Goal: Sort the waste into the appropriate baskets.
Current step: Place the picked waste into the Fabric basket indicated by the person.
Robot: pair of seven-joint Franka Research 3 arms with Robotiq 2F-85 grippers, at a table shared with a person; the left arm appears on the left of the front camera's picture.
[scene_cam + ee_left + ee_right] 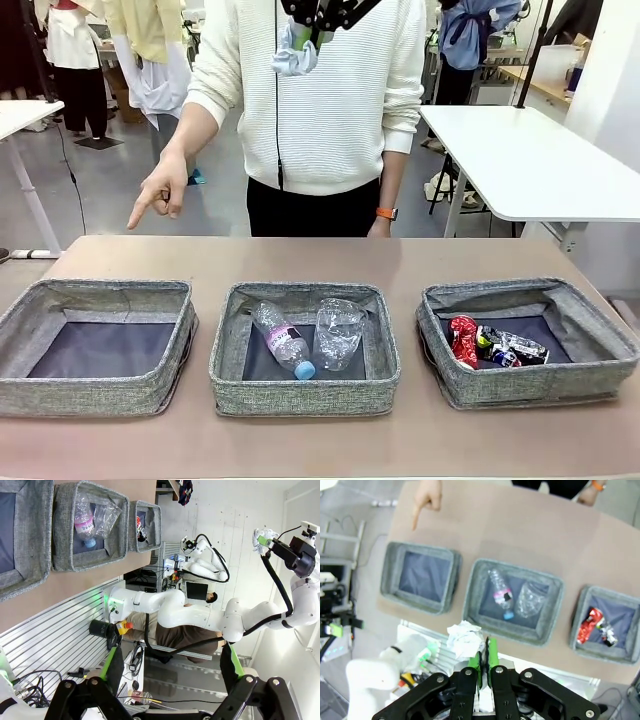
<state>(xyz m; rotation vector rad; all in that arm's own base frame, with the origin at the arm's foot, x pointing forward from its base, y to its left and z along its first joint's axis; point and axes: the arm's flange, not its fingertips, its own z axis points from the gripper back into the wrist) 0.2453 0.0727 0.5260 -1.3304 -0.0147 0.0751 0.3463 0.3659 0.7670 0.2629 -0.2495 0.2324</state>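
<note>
On the table: three grey baskets stand in a row, a little apart, on the brown table point(320, 255).
Left basket point(97, 345): only its dark base is seen inside.
Middle basket point(304, 347): the bottle point(281, 338) (blue cap toward the robot) lies beside the cup point(338, 332), the two touching or almost.
Right basket point(527, 340): the red can point(463, 340) and the dark can point(512, 347) lie side by side at its bottom.
Right tool point(483, 656): high above the table, near the robot's edge, its green pads pressed together on the paper ball point(464, 638); in the front view the ball point(296, 52) hangs at the top of the frame, before the person's white sweater.
Left tool point(171, 667): fingers spread wide, nothing between them, turned away from the table toward the robot's base.
Person: stands at the far side; one hand point(160, 190) points down with the forefinger, behind the left basket (over the far edge of the table).
</note>
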